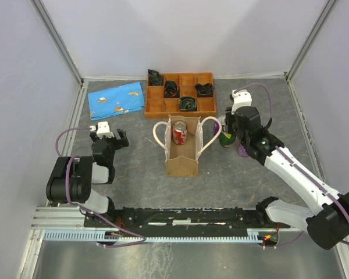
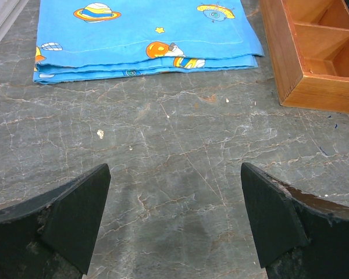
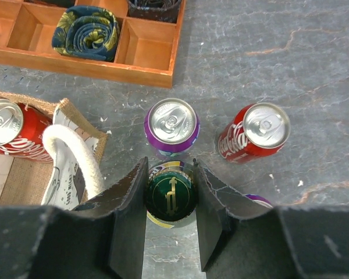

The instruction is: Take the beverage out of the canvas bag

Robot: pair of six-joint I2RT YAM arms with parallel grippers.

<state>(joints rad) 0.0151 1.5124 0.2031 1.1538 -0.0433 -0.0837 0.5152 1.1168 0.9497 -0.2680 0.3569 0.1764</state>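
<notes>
Cans are crowding my right fingers point(image 3: 136, 186), which are clamping a green bottle point(image 3: 170, 197): purple can point(image 3: 171, 125) just ahead, loose red can point(image 3: 255, 132) ahead-right. Left of them the canvas bag point(image 1: 181, 164) is standing open, beverage point(image 3: 9, 131) inside. My left fingers point(image 2: 81, 209) are hanging wide apart, empty, over open worktop point(image 2: 174, 174).

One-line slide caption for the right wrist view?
Right gripper shut on a green-topped bottle beside a purple can and a red can; another red can stands in the tan canvas bag.
</notes>
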